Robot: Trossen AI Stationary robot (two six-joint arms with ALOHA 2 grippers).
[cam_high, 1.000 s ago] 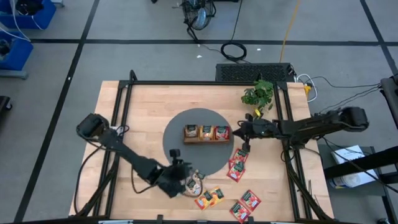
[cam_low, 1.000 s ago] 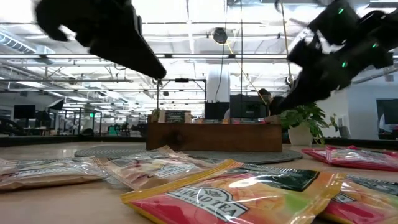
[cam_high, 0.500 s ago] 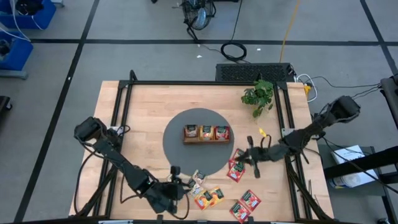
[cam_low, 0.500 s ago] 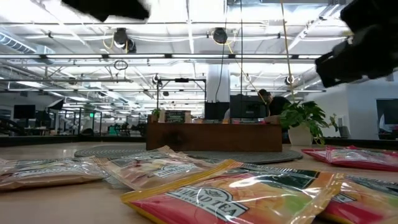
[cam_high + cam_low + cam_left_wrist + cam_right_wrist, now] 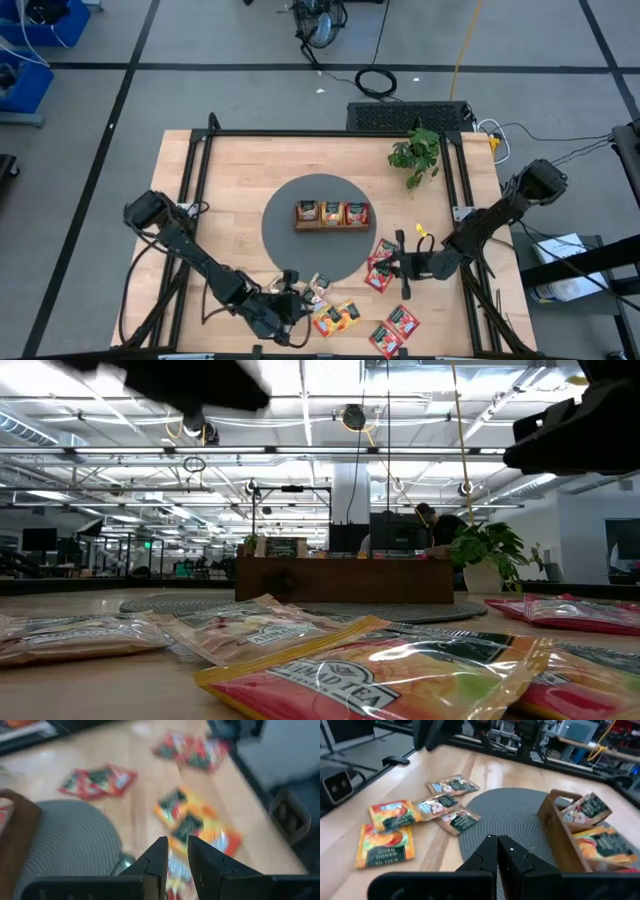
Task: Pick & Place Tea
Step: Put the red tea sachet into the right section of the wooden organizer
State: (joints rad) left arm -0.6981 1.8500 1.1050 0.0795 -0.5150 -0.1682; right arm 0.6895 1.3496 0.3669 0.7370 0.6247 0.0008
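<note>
I see my left gripper (image 5: 292, 293) near the table's (image 5: 230, 170) front edge, fingers slightly parted and holding nothing, just beside the loose tea sachets (image 5: 335, 316) scattered toward the front right corner. The wooden tray (image 5: 332, 215) sits on the round grey mat (image 5: 290, 240) mid-table. My right gripper (image 5: 399, 262) hangs clenched and empty over red sachets (image 5: 380, 265).

Wooden tray (image 5: 332, 214) at centre of round grey mat (image 5: 318, 232), on light wood table (image 5: 235, 180). Potted plant (image 5: 416, 152) at far right of table. Black cable coil (image 5: 376, 81) on grey floor beyond far edge. Person (image 5: 437, 523) seated in room behind.
</note>
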